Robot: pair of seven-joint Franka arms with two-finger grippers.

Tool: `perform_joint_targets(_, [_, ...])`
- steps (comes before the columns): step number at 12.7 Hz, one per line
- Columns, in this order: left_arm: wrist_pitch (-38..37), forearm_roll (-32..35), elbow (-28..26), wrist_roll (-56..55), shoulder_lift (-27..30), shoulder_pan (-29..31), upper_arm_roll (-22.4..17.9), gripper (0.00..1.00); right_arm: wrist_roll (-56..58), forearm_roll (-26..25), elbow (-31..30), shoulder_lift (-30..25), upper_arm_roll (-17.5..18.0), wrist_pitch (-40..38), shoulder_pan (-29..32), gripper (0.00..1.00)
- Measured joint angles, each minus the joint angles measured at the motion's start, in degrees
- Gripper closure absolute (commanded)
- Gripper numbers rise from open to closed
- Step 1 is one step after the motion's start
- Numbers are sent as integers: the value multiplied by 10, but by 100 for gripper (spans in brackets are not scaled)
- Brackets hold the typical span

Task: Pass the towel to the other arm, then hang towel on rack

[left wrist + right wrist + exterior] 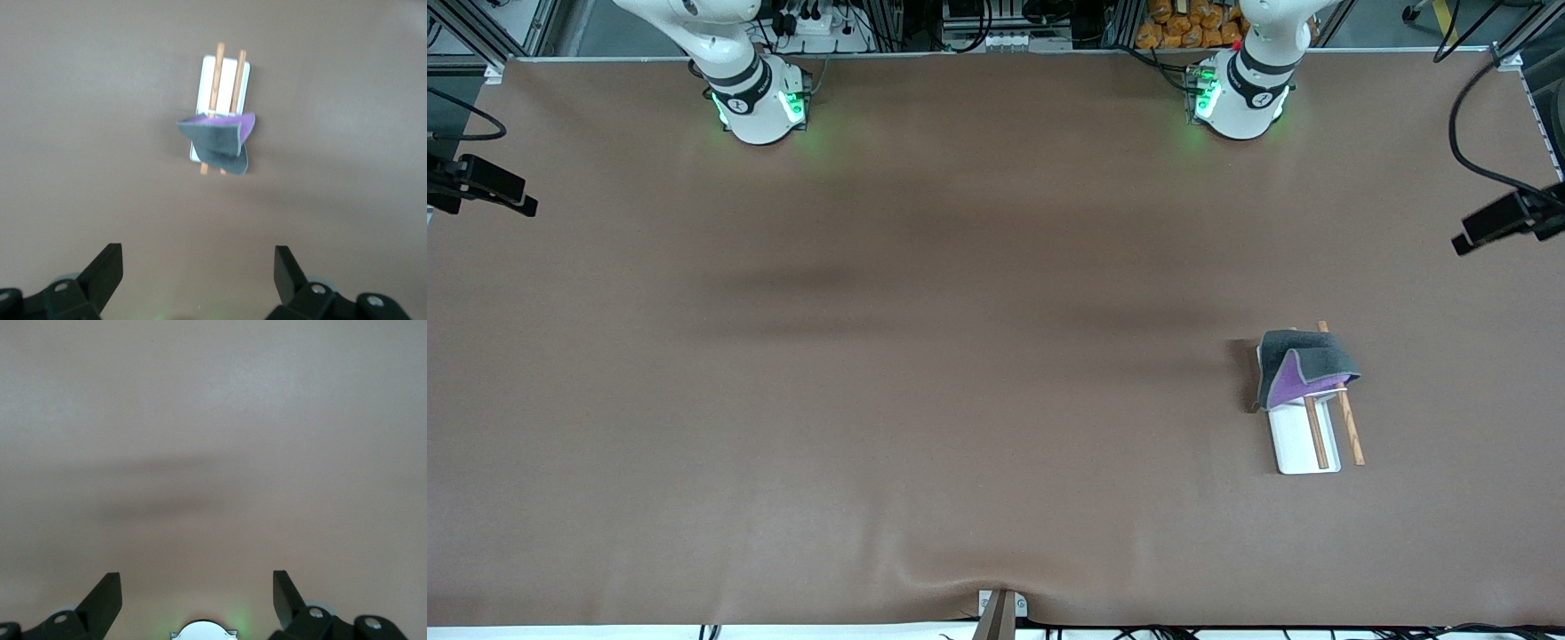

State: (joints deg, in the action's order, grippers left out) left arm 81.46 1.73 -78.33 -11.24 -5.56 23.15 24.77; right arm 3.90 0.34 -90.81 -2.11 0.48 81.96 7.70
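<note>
The towel (1303,364), dark grey outside with a purple face showing underneath, hangs draped over the two wooden rods of the rack (1307,444). The rack's white base lies on the brown table toward the left arm's end. In the left wrist view the towel (217,140) covers the nearer end of the rack (227,83), well away from my left gripper (198,267), which is open and holds nothing, high above the table. My right gripper (197,590) is open too, with only bare table and its own base below it. Both hands appear in the front view.
The brown table cover (960,356) bulges a little at the front edge near a small clamp (1000,609). My black grippers hang over both ends of the table. Both arm bases (760,102) (1240,98) glow green.
</note>
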Motion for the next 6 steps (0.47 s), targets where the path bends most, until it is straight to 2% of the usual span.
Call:
perform_joint_targets(3, [-14, 0, -9, 0, 7, -115, -110, 0, 0, 0, -2, 3, 2, 1, 0, 0])
perform_joint_targets(4, [-14, -1, -14, 0, 9, -142, -137, 0, 0, 1, -2, 3, 3, 1, 0, 0])
perform_joint_targets(6, [-13, -2, -26, 0, 14, -167, -167, 0, 0, 1, -2, 3, 3, 1, 0, 0])
